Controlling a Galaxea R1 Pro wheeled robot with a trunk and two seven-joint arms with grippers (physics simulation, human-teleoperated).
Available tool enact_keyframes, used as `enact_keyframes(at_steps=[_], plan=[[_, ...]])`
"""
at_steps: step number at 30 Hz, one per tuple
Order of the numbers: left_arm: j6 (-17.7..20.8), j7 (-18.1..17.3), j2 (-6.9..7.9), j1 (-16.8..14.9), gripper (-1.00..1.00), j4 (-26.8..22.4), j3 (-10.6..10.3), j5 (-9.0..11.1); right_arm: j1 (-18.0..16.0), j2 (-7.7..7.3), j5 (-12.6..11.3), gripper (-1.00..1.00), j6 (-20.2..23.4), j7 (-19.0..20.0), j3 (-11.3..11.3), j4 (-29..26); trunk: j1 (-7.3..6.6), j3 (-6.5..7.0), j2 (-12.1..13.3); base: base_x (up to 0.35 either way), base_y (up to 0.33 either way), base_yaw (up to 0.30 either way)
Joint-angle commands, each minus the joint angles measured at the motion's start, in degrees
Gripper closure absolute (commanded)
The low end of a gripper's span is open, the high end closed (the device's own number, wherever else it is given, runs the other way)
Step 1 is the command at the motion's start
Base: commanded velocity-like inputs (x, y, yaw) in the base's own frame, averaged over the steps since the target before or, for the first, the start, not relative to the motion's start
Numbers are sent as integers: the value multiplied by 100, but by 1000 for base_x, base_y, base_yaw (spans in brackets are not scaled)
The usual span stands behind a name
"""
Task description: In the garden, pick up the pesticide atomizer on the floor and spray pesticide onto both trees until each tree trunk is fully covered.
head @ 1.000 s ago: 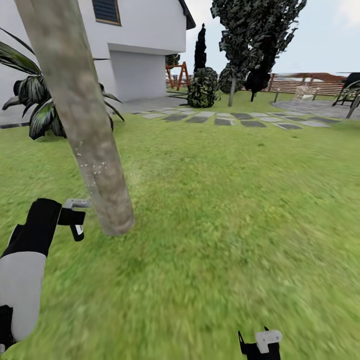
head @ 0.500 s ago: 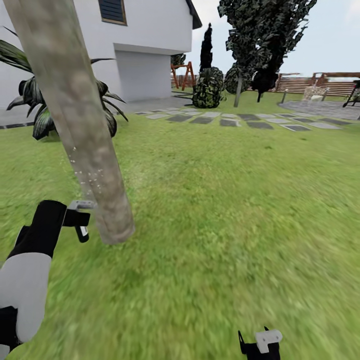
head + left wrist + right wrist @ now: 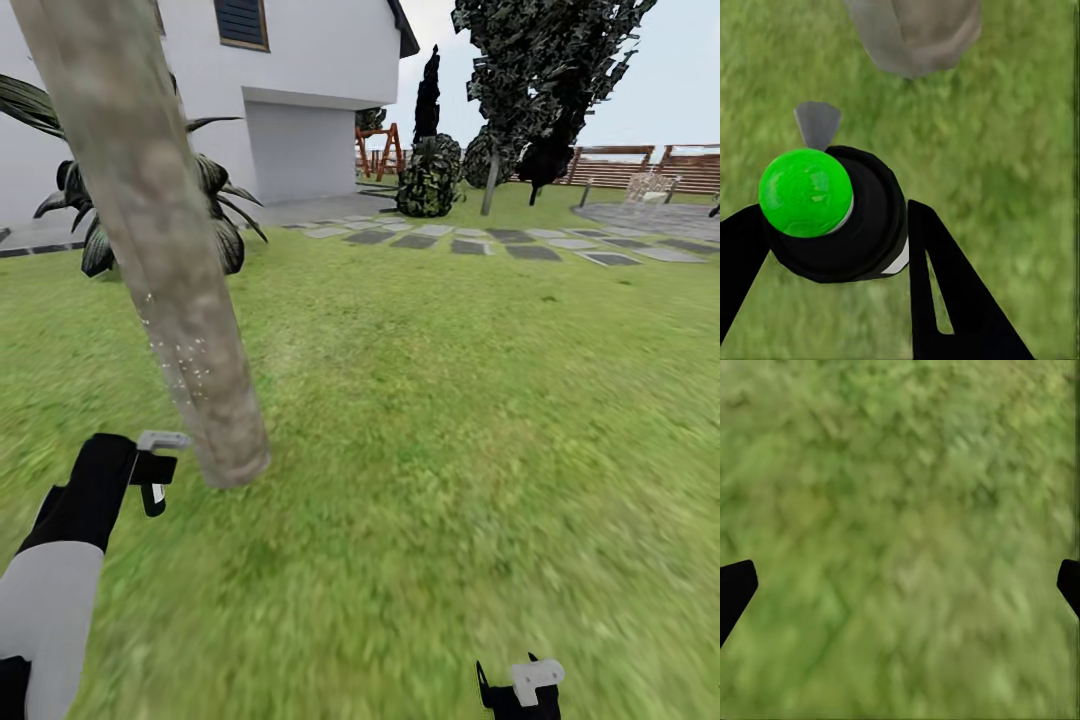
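left gripper [image 3: 832, 247] clamped on pesticide atomizer [image 3: 840, 217], just beside tree trunk [image 3: 150, 230]; right gripper [image 3: 900, 585] released, apparently over grass [image 3: 450, 400]

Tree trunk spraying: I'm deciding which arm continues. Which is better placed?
Left. The left gripper grips the atomizer beside the tree trunk. The right gripper hangs open over grass.
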Motion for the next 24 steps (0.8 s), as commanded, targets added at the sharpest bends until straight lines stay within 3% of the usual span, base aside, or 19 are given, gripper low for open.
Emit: enact_keyframes(at_steps=[1,7,19,24], plan=[[-1,1,-1,-1,100,-2,0,-4,-1,0,0,-100,0,0,0,0,0,0,0,200,-219,0],[0,1,-114,-19,100,-4,21,-3,-1,0,0,-100,0,0,0,0,0,0,0,228,-194,0],[-104,3,-61,0,100,-22,57,-20,-1,0,0,-100,0,0,0,0,0,0,0,41,-262,3],[-115,10,-86,0,100,-22,62,-26,-1,1,0,-100,0,0,0,0,0,0,0,188,-225,205]])
